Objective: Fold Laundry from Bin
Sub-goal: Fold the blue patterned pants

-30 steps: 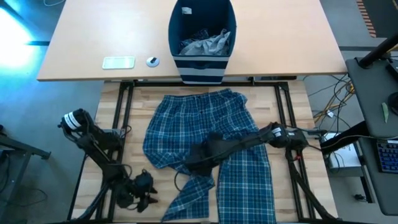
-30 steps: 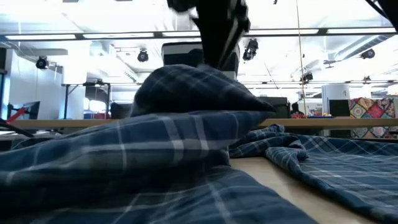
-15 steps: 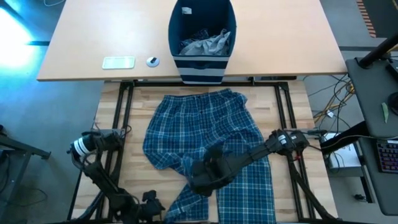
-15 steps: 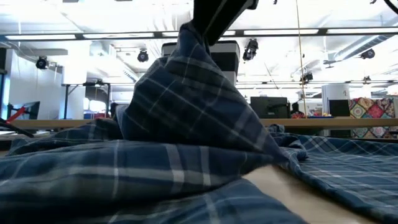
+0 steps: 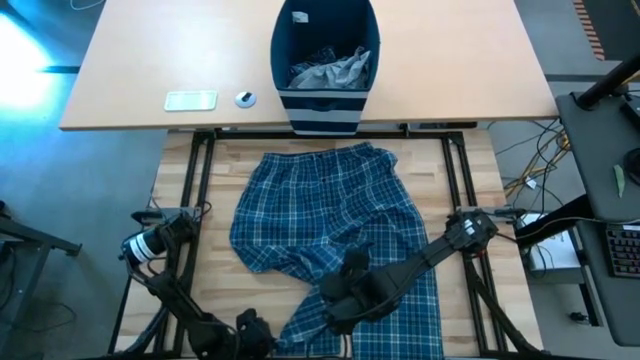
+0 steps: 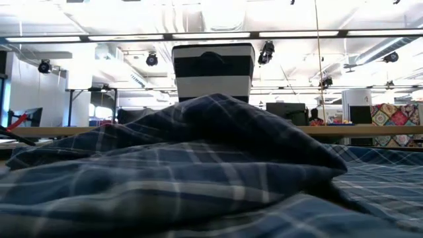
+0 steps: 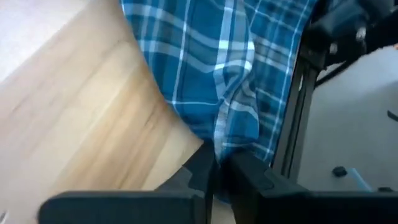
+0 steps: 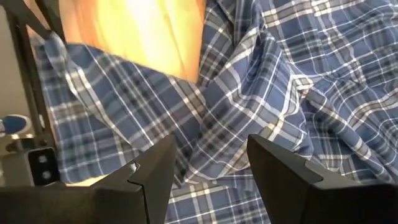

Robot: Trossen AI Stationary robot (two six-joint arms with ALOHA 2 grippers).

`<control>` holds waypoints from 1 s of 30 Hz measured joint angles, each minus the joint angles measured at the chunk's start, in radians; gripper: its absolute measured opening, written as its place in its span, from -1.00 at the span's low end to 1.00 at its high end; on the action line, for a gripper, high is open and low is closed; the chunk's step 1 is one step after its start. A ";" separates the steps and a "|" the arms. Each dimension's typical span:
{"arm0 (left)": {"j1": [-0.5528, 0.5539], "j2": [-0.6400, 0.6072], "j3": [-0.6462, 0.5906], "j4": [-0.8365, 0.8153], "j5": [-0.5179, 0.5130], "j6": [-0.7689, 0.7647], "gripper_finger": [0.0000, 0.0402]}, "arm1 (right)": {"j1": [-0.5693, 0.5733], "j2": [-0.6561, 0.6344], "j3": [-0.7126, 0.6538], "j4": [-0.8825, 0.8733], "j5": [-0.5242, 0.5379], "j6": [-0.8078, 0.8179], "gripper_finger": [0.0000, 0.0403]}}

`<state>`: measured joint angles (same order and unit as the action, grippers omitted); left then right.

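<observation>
Blue-and-white plaid cloth trousers [image 5: 335, 235] lie spread and rumpled across the pale wooden worktable [image 5: 205, 210], one leg trailing to the near edge. At that edge the left gripper [image 7: 214, 177] has its dark fingers pressed together on the trouser hem, while the right gripper [image 8: 208, 168] hovers over the bunched middle of the cloth with its fingers parted and nothing between them. Beyond the trousers, on the tan desk [image 5: 130, 60], stands the soft navy fabric bin [image 5: 326, 30] with pale stripes round its lower half, grey crumpled laundry [image 5: 335, 70] inside it.
</observation>
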<state>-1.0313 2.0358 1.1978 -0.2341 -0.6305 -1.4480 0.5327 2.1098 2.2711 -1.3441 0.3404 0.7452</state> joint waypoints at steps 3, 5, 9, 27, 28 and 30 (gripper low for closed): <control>0.000 -0.075 0.051 -0.121 0.019 0.007 -0.98 | 0.005 -0.017 0.000 0.002 0.001 0.004 -0.03; -0.017 -0.150 0.124 -0.263 0.031 0.041 -0.99 | 0.011 -0.023 0.000 0.003 0.002 -0.004 -0.03; -0.076 -0.258 0.363 -0.597 0.097 0.103 -1.00 | 0.019 -0.023 0.000 0.016 0.019 -0.045 -0.03; -0.208 0.040 1.098 -0.729 0.589 -0.005 -0.87 | 0.034 0.006 -0.020 0.200 0.181 -0.064 -0.03; -0.207 0.051 1.092 -0.707 0.630 -0.013 -0.81 | 0.035 0.016 -0.021 0.225 0.168 -0.076 -0.03; -0.210 0.070 1.089 -0.677 0.700 -0.036 -0.67 | 0.035 0.032 -0.022 0.262 0.136 -0.102 -0.03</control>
<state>-1.2409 2.1053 2.2871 -0.9111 0.0699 -1.4838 0.5674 2.1415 2.2490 -1.0824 0.4768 0.6436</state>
